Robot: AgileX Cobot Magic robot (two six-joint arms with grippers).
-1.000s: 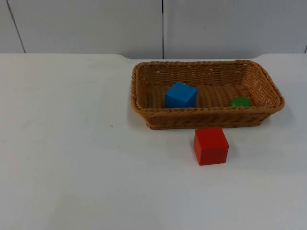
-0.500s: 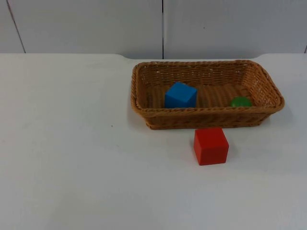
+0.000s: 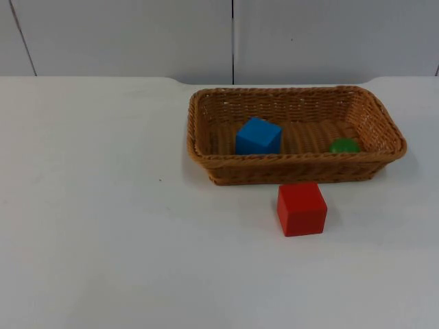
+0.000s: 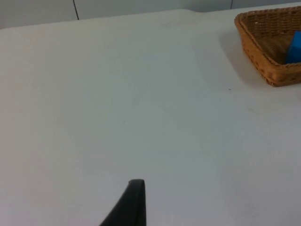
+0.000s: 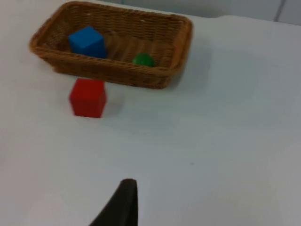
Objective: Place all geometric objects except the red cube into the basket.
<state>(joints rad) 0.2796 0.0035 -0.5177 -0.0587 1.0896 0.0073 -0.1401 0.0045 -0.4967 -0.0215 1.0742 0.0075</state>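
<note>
Top view first: the wicker basket (image 3: 296, 161) sits at about 1 o'clock from the table's middle, with a blue cube (image 3: 258, 136) inside toward its 9 o'clock end and a green piece (image 3: 343, 145) inside toward its 3 o'clock end, low behind the front wall; the red cube (image 3: 301, 208) stands on the white table (image 3: 103, 226) at the basket's 6 o'clock, just beside the front wall but not touching it, as far as I can tell.

Left wrist view: the left gripper (image 4: 129, 207) hangs over bare table, well apart from everything; one black fingertip is what I get of it, so I can't tell whether the jaws are apart or together; the basket's corner (image 4: 270, 44) lies off at roughly 2 o'clock from that fingertip, with a sliver of the blue cube (image 4: 294, 47) inside; this arm looks like it's just waiting.

Right wrist view: the right gripper (image 5: 120, 205) is also over bare table; same deal, jaws can't be told; basket (image 5: 110, 77), blue cube (image 5: 87, 41) and green piece (image 5: 142, 60) sit around 11 to 12 o'clock from the fingertip, red cube (image 5: 88, 97) nearer at 11.

My read: the sorting looks done, both non-red pieces are in and the red one is rightly left out; the next move probably calls for nothing more than keeping both arms clear of the red cube.
</note>
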